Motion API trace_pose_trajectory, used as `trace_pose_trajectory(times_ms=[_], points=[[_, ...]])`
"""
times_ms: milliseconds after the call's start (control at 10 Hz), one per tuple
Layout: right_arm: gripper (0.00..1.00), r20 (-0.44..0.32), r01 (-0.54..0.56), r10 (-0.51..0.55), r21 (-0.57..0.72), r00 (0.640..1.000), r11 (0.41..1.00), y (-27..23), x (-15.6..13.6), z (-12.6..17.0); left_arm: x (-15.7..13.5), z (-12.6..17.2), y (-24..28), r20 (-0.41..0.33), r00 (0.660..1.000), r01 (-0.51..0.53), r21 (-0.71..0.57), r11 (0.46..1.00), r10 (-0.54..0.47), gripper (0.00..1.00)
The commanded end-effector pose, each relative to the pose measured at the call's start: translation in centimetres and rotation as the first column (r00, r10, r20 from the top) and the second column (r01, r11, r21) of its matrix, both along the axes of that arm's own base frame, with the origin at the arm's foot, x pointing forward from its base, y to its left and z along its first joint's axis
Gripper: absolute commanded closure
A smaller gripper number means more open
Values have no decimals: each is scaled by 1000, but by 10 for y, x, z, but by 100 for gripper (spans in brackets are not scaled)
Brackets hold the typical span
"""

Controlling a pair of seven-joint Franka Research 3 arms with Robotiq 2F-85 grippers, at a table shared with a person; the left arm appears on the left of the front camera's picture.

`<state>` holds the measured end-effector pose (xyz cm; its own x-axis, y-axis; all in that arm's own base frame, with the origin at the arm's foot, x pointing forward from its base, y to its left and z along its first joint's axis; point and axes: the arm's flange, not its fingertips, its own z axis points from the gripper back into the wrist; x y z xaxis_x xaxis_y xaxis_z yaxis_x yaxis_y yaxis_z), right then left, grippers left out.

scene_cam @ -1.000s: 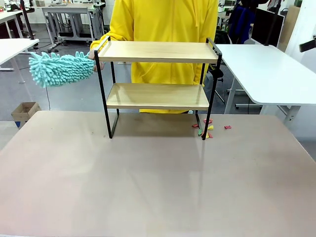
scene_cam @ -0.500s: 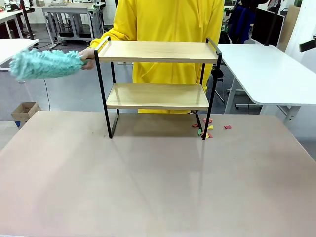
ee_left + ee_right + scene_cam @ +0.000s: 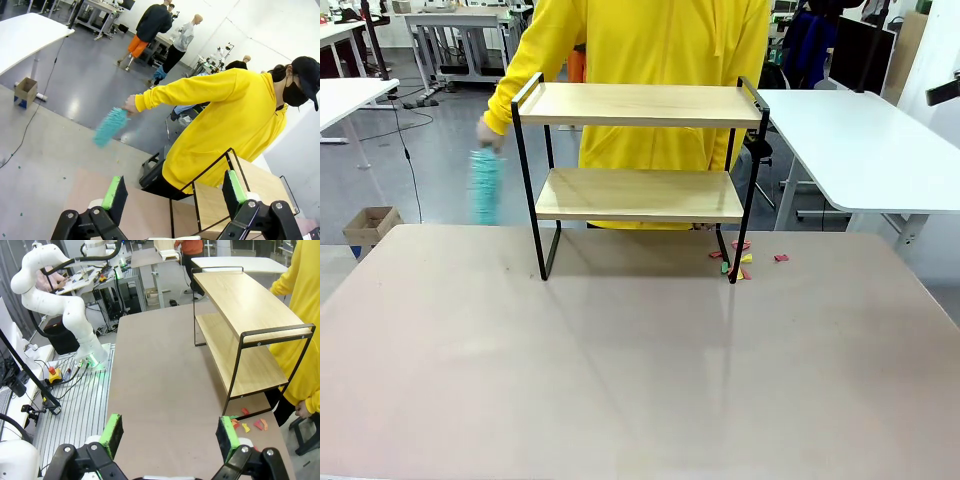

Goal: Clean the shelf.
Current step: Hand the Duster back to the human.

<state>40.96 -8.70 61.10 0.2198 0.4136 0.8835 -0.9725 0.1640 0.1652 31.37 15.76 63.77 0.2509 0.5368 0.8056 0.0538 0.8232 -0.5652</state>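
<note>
Shelf boards look bare; scraps remain

I see the two-tier wooden, black-framed shelf (image 3: 638, 165) at the table's far edge, coloured paper scraps (image 3: 740, 259) by its right leg. My left gripper (image 3: 174, 194) and right gripper (image 3: 170, 436) gape wide, empty.

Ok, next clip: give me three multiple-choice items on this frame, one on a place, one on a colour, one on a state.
1. The coloured scraps lie: A) on the top board B) on the table by the shelf's leg C) on the floor
2. The duster is: A) teal B) red C) white
3. The shelf boards are: A) stacked with boxes B) bare C) covered in scraps

Key: 1 B, they sit at the foot of the leg; 2 A, teal fibres hang from the person's hand; 3 B, both boards show plain wood.
</note>
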Motion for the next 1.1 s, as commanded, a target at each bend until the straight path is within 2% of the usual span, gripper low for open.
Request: trace_pose_trajectory(times_ms=[0,1000], points=[[0,13,-11,11,-3,1000,1000,-1,-2,1,-3,0,0,-4,1000,-5,-12,1000,5,0],[0,13,-11,11,-3,1000,1000,-1,-2,1,-3,0,0,-4,1000,-5,-12,1000,5,0]])
